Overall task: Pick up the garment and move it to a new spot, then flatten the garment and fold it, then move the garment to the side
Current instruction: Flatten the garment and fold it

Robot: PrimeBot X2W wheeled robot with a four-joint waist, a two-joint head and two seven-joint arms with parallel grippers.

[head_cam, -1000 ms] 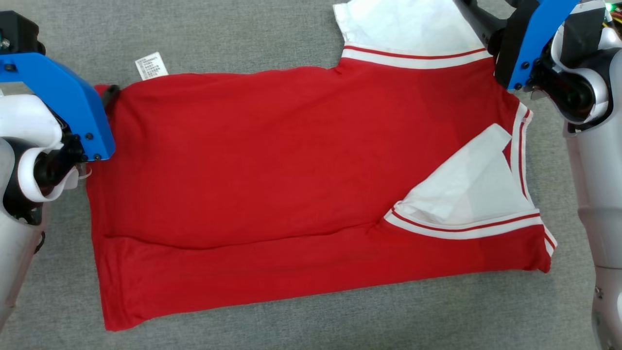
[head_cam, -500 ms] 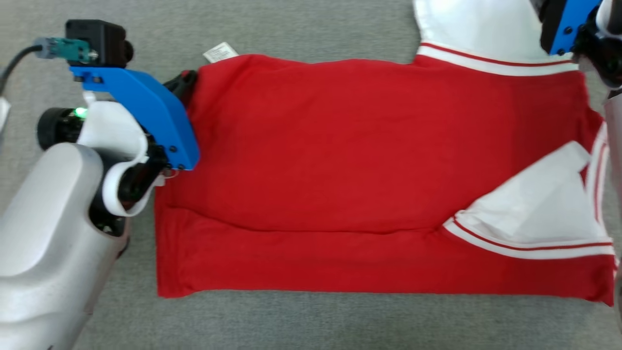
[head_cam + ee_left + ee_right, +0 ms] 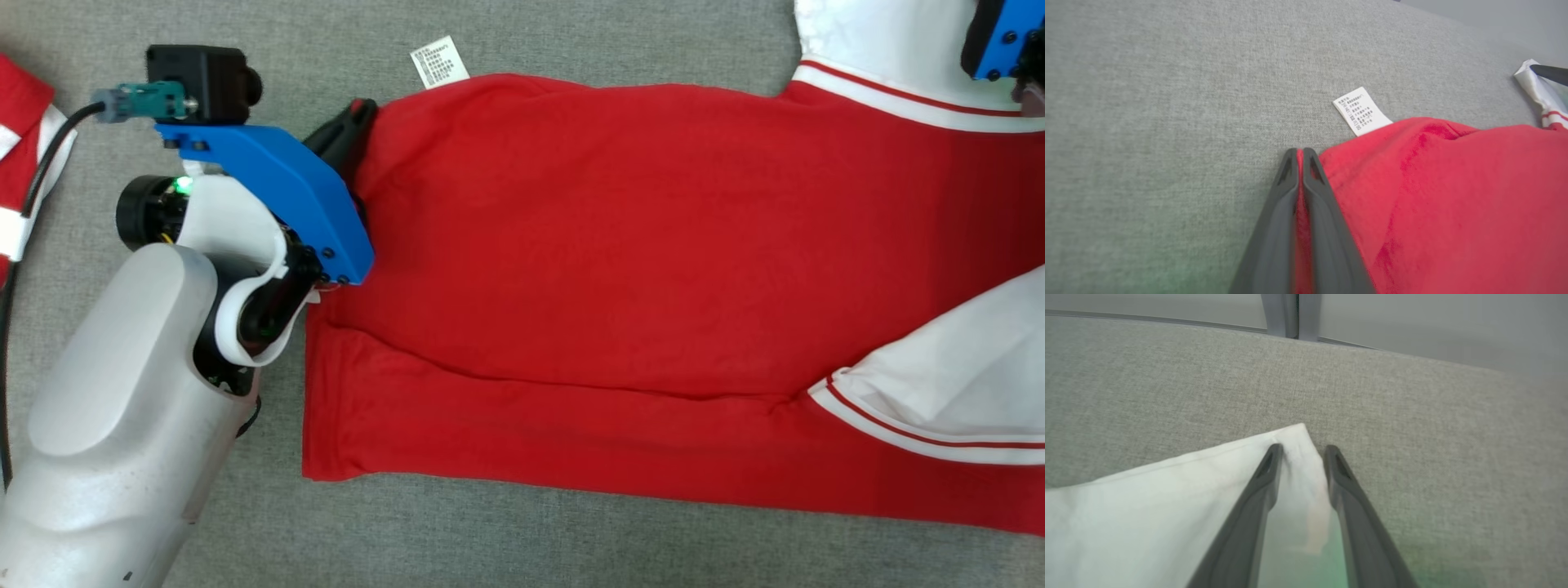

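**Operator:** What does your left side have?

**Robot:** My left gripper (image 3: 1298, 152) is clamped on the garment (image 3: 1453, 204). The two dark fingers are pressed together, and a thin strip of red cloth runs between them along their length. It is a corner of the red body. The rest of the red spreads away to the right of those fingers, over the grey fabric surface (image 3: 1167, 102).

**Operator:** Anything close to the tips?

**Robot:** A white care label (image 3: 1361, 110) sticks out from the garment's edge, a little beyond the tips and to their right, flat on the grey.

**Operator:** And the right side?

**Robot:** My right gripper (image 3: 1303, 448) has its fingers apart. The corner of a white sleeve (image 3: 1167, 498) lies between them, its point reaching just past the fingertips. The sleeve runs off to the left of those fingers. I cannot tell whether either finger presses the cloth.

**Operator:** How does the garment lie overall?

**Robot:** From my head, it is spread on the grey between my two grippers, with a long crease across the red on the side nearer me. The other sleeve (image 3: 963, 359), white with red-and-white trim, is folded over the red. A separate red-and-white cloth (image 3: 16, 106) lies on the outer side of my left arm (image 3: 122, 408), apart from the garment.
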